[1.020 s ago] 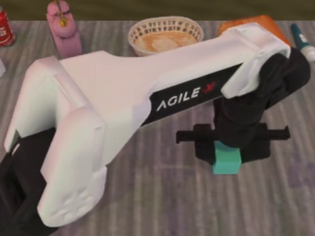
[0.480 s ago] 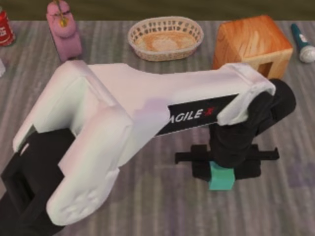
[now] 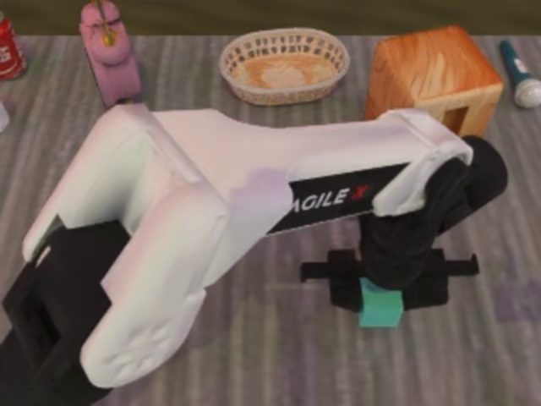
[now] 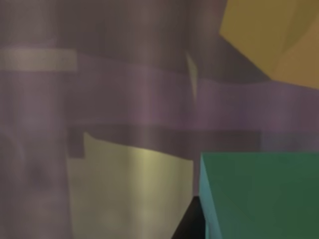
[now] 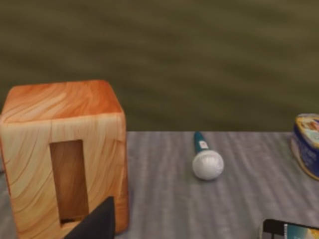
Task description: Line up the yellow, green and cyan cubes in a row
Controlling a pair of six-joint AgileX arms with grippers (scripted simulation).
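- Left hand (image 3: 382, 283) down over the right-centre of the tabletop (image 3: 279, 338), clenched on the cyan cube (image 3: 379, 306), whose near half shows below the black fingers.
- Judged step: setting this cube into the row beside the other two.
- From the left wrist view: cyan cube (image 4: 259, 194) close up, yellow cube (image 4: 279, 37) beyond it, and a pale olive patch (image 4: 129, 194) beside it that may be the green cube, though not sure.
- In the top view neither of those two cubes visible; probably hidden under the left arm.
- To do it well: lower straight until the cube's base sits flat on the tabletop, faces squared with its neighbours, a small gap kept so nothing gets nudged; open only once seated, then lift straight up.
- Cyan cube: plain matte turquoise, crisp edges, seemingly smaller than the yellow one; likely light and easy to tip if released tilted.
- Right arm out of the top view; its wrist camera faces the orange box (image 5: 62, 154) and a microphone (image 5: 207, 162) at the far right; right hand's state impossible to tell.
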